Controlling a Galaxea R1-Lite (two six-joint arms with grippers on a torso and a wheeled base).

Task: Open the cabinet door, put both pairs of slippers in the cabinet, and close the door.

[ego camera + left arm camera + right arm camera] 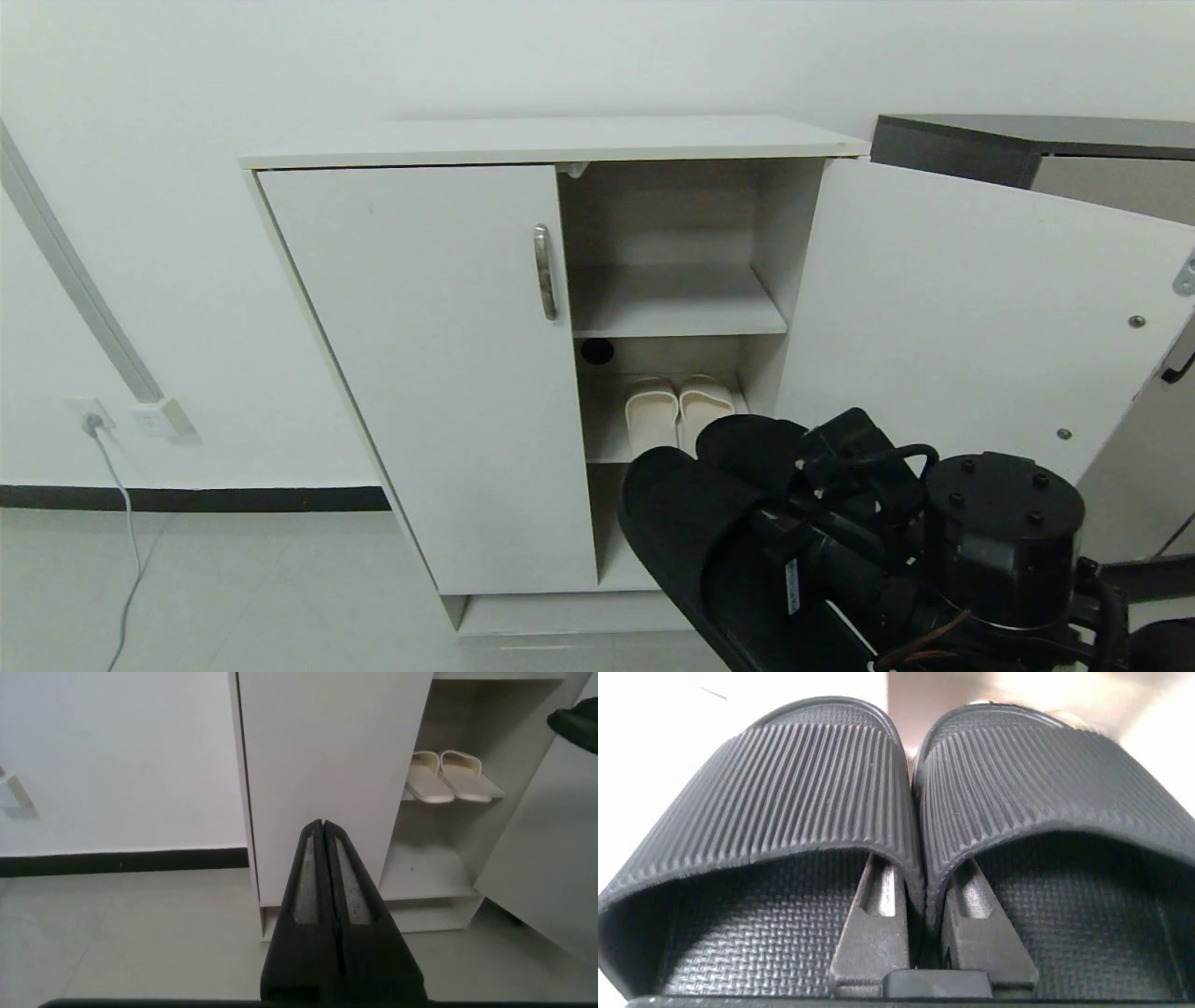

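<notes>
Right tool point(923, 865) astride adjoining inner walls of black slippers point(813, 784), near cabinet point(551, 140)

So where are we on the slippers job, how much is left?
Done: the right door stands open and the white slippers sit on a shelf inside. In hand: the right end effector grips the black slippers together, in front of the opening. Left: setting that pair inside, then closing the door. The left end effector is shut and empty.
</notes>
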